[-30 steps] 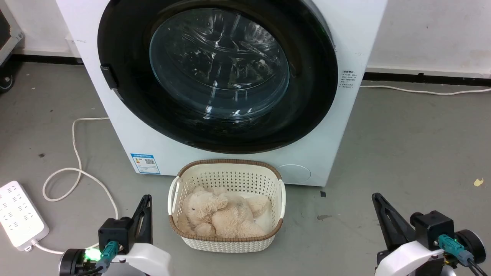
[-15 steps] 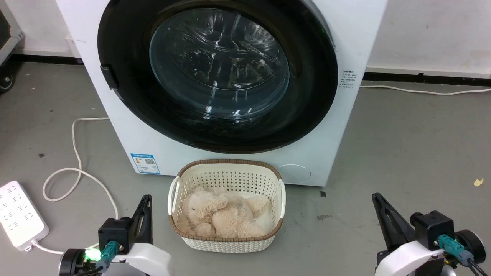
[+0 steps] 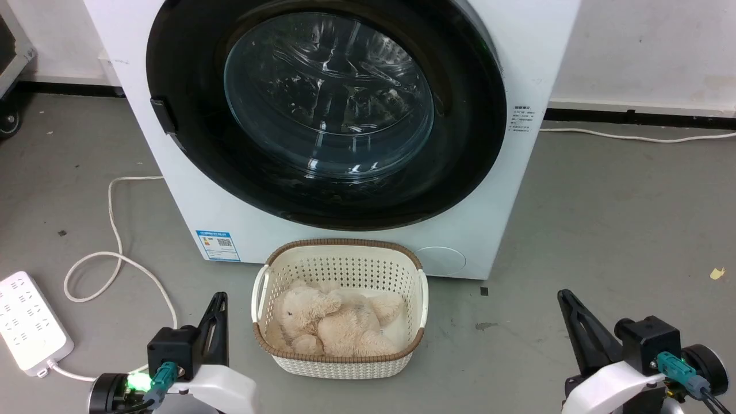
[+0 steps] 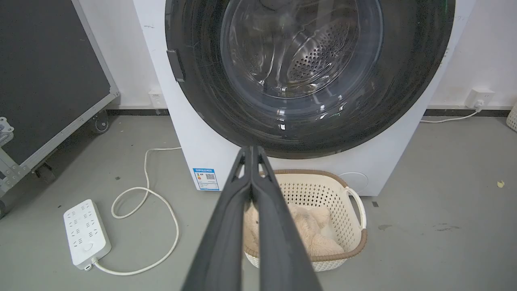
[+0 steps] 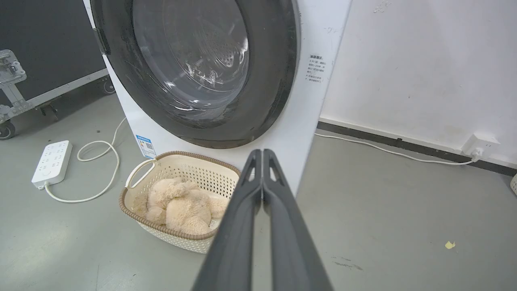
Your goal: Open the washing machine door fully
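Observation:
The white washing machine (image 3: 517, 190) stands straight ahead on the grey floor. Its round black washing machine door (image 3: 466, 149) (image 4: 408, 81) (image 5: 274, 81), with a bulging glass bowl at the centre, lies flat against the front, closed. A small black handle tab (image 3: 164, 118) (image 4: 176, 66) sits on the door's left rim. My left gripper (image 3: 219, 300) (image 4: 251, 149) rests low at the lower left, shut and holding nothing. My right gripper (image 3: 564, 296) (image 5: 262, 152) rests at the lower right, also shut and holding nothing. Both are well short of the door.
A cream basket (image 3: 345, 253) (image 4: 355, 218) (image 5: 139, 180) holding a beige plush toy (image 3: 333, 325) stands on the floor against the machine's front. A white power strip (image 3: 29, 322) and its looped cable (image 3: 115, 259) lie at the left. A black wheeled case (image 4: 44, 81) stands further left.

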